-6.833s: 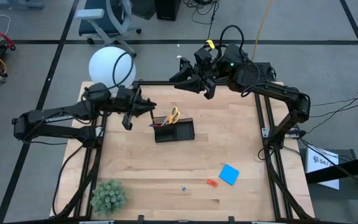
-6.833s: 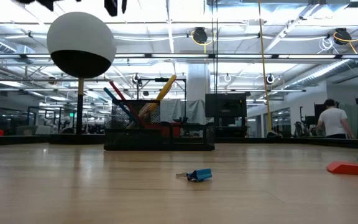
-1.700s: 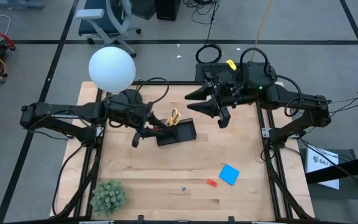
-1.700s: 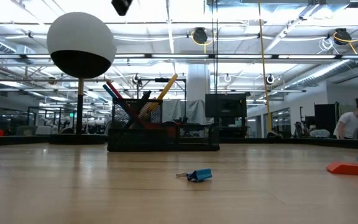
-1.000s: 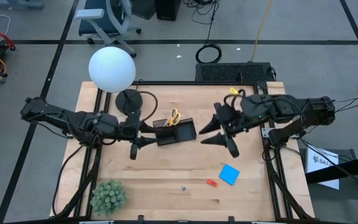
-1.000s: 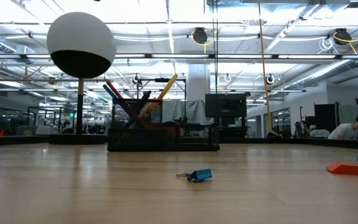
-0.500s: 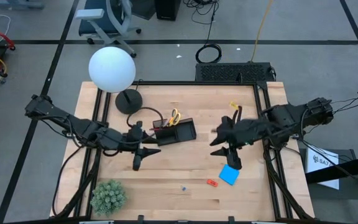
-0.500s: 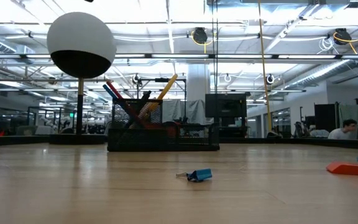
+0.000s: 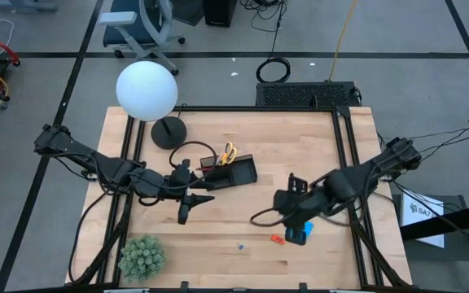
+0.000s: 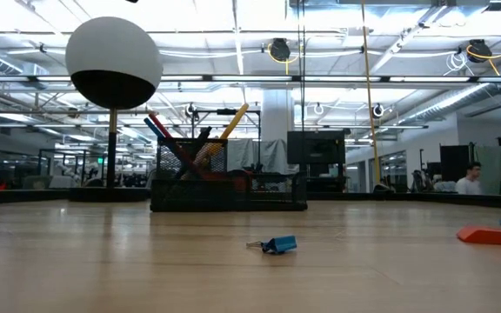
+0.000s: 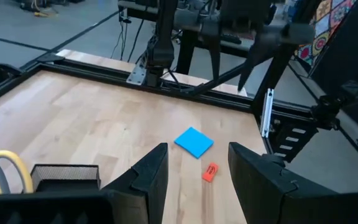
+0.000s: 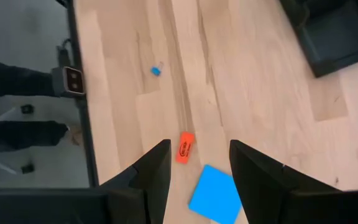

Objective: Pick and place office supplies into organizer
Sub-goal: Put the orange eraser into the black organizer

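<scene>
From above, we are finding the right pincer hovering open over the blue note pad, well apart from the organizer. The left pincer, also open, is sitting beside the organizer. Level with the table, the organizer is holding pens.

A big white ball lamp stands on a round black base at the far left corner of the wooden bench. A small green plant sits at the near left corner.
</scene>
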You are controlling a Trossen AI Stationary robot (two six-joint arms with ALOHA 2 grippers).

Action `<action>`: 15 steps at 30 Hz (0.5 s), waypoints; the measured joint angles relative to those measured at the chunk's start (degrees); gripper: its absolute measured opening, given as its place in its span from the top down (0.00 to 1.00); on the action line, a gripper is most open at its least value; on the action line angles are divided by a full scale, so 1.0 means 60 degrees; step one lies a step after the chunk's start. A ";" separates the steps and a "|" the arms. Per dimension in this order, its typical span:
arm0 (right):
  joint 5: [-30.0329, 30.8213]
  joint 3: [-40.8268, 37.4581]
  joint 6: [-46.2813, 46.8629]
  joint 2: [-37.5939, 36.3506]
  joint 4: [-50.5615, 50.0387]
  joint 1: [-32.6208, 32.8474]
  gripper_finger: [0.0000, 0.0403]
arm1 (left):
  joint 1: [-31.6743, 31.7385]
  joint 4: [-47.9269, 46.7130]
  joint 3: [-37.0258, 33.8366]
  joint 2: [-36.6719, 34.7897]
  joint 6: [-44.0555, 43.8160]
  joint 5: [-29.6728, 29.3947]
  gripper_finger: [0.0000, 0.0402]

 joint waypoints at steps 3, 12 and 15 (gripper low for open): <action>0.0000 0.0000 0.0191 0.0490 0.0011 0.0005 0.62 | 0.0000 0.0068 0.0000 0.0000 0.0069 0.0004 0.60; 0.0271 -0.0004 0.0167 0.2036 0.0391 0.0087 0.62 | -0.0025 0.0789 0.0000 -0.0004 0.0147 0.0551 0.60; 0.0275 -0.0139 0.0361 0.2325 0.0907 0.0234 0.62 | -0.0025 0.0745 0.0002 -0.0005 0.0127 0.0773 0.60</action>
